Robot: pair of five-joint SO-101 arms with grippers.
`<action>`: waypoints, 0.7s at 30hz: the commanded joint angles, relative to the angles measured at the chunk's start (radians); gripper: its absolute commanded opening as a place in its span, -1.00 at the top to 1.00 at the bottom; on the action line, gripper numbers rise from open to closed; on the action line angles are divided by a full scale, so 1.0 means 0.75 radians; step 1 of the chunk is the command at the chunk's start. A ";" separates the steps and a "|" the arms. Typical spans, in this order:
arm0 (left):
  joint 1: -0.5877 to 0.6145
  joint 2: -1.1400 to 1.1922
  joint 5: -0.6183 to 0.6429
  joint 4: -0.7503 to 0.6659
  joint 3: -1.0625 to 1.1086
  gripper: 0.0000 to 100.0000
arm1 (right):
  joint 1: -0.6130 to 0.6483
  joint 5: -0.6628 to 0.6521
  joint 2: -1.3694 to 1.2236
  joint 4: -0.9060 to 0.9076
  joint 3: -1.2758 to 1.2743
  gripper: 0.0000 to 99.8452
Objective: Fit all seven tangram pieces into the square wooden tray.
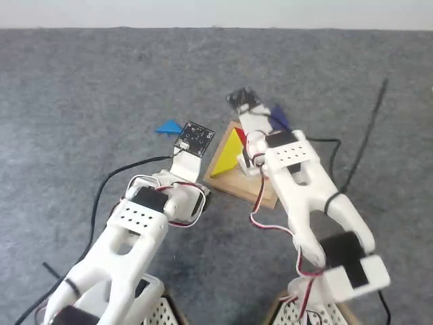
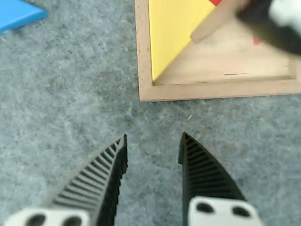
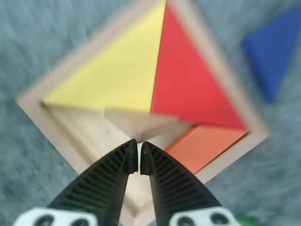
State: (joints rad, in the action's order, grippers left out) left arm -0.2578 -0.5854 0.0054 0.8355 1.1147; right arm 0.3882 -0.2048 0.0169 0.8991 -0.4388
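The square wooden tray [image 3: 35,110] lies on grey carpet and holds a yellow triangle [image 3: 117,77], a red triangle [image 3: 188,89] and an orange piece [image 3: 202,141]. My right gripper [image 3: 139,143] hangs over the tray's bare floor, shut on a thin wood-coloured triangle [image 3: 141,123]. That piece [image 2: 211,23] also juts over the yellow triangle [image 2: 176,33] in the left wrist view. My left gripper [image 2: 153,139] stands open over the carpet, just short of the tray's rim [image 2: 211,90]. A light blue triangle [image 2: 19,14] lies on the carpet beyond it. A dark blue triangle [image 3: 273,52] lies outside the tray.
In the high view the right arm [image 1: 298,169] reaches over the tray [image 1: 233,186] and the left arm [image 1: 139,223] stands beside it. Black cables [image 1: 101,196] trail on the carpet by both arms. A bit of green [image 3: 244,219] shows near the tray's corner.
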 commanded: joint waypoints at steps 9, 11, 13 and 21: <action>-0.008 0.000 -0.010 -0.018 -0.017 0.63 | -0.036 0.008 -0.177 0.060 0.274 0.98; -0.008 0.000 -0.010 -0.018 -0.017 0.63 | -0.007 0.006 -0.197 0.114 0.250 0.98; -0.008 0.000 -0.010 -0.018 -0.017 0.63 | 0.032 -0.016 -0.191 0.150 0.209 0.98; -0.008 0.000 -0.010 -0.018 -0.017 0.63 | 0.050 -0.037 -0.195 0.148 0.117 0.98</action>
State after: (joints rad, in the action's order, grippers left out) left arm -0.2578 -0.5854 0.0054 0.8355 1.1147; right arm 0.4219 -0.2186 -0.1427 1.0019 -0.3575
